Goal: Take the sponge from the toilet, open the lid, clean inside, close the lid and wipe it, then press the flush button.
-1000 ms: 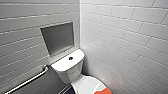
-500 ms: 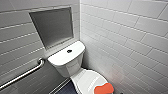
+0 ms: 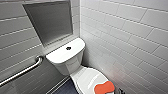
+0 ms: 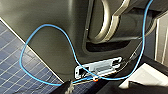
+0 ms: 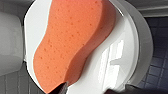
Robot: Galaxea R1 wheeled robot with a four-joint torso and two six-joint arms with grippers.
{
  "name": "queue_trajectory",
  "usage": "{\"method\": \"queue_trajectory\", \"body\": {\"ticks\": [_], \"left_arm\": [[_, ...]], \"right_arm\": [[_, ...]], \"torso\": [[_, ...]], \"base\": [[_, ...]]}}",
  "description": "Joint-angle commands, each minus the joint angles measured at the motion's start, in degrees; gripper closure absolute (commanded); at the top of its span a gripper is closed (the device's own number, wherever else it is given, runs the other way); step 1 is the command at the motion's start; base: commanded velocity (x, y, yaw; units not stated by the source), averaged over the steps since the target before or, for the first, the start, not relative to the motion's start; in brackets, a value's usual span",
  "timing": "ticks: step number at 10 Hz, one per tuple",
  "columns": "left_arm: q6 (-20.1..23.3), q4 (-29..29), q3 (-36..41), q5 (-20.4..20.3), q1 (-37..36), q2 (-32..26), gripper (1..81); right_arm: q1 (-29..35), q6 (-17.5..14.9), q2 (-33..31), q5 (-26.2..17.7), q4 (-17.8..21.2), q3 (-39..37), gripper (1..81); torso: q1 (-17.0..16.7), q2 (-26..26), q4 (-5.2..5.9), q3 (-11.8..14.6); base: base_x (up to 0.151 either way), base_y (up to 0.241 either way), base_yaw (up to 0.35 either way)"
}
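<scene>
A: Progress check, quick. Where's the sponge (image 3: 104, 87)?

B: Flat on the lid (image 3: 86, 76), at the end farthest from the tank (image 3: 63, 55). Not lifted. In the right wrist view it shows large and close, resting on the white plastic.

A: Right gripper (image 5: 93, 90)?

B: Hovering close over the sponge's end away from the tank. Dark bits at the frame edge only, so I cannot tell whether it is wide or narrow. I'd say it holds nothing, as the sponge looks flat on the lid.

A: Left gripper (image 4: 98, 90)?

B: Can't tell either. That view has robot body, a blue cable (image 4: 45, 47) and dark floor tiles (image 4: 15, 65).

A: Lid?

B: Down, shut over the bowl of the toilet (image 3: 75, 67).

A: Flush button (image 3: 68, 48)?

B: Middle of the tank top, nothing near it.

A: So what's done?

B: Nothing yet, my read. This is the approach for the pickup. Left to do: grab the sponge, raise the lid, clean inside, shut it, wipe it, flush.

A: Other stuff?

B: Grab rail (image 3: 22, 71) on the wall beside the tank, grey recess (image 3: 50, 22) above the tank.
</scene>
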Motion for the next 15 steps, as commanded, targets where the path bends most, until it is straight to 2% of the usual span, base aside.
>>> {"method": "queue_trajectory", "body": {"ticks": [1,6,8,9,10,12,15], "left_arm": [[0.20,-0.39,0.85,4.97,2.02,-0.05,1.0],[0.11,-0.39,0.33,4.97,2.11,0.22,1.0],[0.02,-0.47,0.33,4.97,2.11,0.13,1.0],[-0.07,-0.47,0.33,4.97,2.10,0.04,1.0],[-0.07,-0.39,0.33,4.97,2.11,0.04,1.0],[-0.07,-0.39,0.33,4.97,2.02,0.04,1.0],[-0.07,-0.30,-0.64,4.97,2.11,0.48,1.0]], "right_arm": [[6.77,1.36,-1.32,-2.98,0.52,1.19,1.0],[9.77,4.53,2.63,-3.25,0.61,-3.98,1.0],[9.77,5.76,4.57,-3.25,0.61,-6.18,1.0],[10.03,6.11,5.09,-3.25,0.52,-6.45,1.0],[10.99,6.11,5.27,-3.25,0.61,-6.19,1.0],[11.88,6.11,5.70,-3.16,0.52,-5.75,1.0],[11.96,5.77,5.36,-2.11,-0.19,-4.43,1.0]], "torso": [[0.00,-0.02,0.00,0.00],[0.07,-0.02,0.00,-0.02],[0.09,-0.02,0.00,-5.53],[0.09,-0.02,0.00,-2.93],[0.09,-0.02,0.00,-2.07],[0.11,-0.02,0.00,-3.19],[0.13,-0.02,0.00,-3.19]], "base": [[0.000,0.000,0.000],[0.000,0.000,0.000],[0.000,0.000,0.000],[0.000,0.000,0.000],[0.000,0.000,0.000],[0.000,0.000,0.000],[0.000,0.000,0.000]]}}
